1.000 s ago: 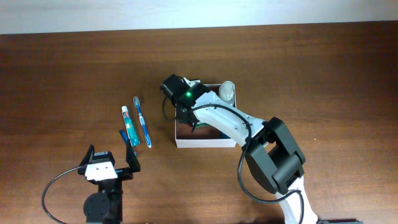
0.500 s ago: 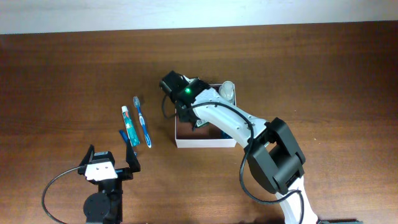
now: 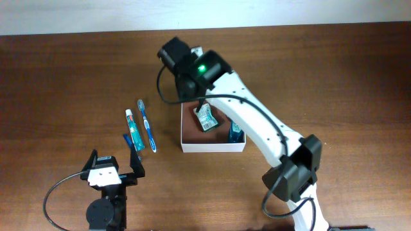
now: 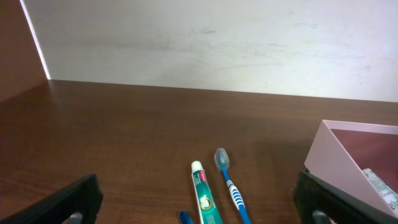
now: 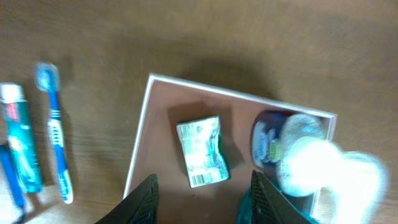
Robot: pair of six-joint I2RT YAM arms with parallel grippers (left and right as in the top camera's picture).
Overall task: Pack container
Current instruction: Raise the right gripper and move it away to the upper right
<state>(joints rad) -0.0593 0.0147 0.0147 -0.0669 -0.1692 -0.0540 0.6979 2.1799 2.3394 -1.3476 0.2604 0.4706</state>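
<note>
The container (image 3: 212,147) is a square white-walled box with a reddish-brown inside, at mid-table. A green packet (image 3: 205,119) and a blue bottle with a white cap (image 3: 236,135) lie inside it. My right gripper (image 3: 196,96) hovers above the container's far-left part, open and empty. In the right wrist view my right gripper (image 5: 204,202) is over the packet (image 5: 202,152), with the bottle (image 5: 292,149) to its right. My left gripper (image 3: 115,168) is open and empty near the front edge. A toothpaste tube (image 3: 131,127) and a blue toothbrush (image 3: 148,125) lie left of the container.
A small blue item (image 3: 126,137) lies beside the toothpaste. The left wrist view shows the toothpaste (image 4: 205,196), the toothbrush (image 4: 230,186) and the container's near wall (image 4: 339,162). A white wall runs along the table's far edge.
My right gripper has risen out of the container and moved toward its far-left corner. The green packet now lies uncovered inside. The left arm has not moved.
</note>
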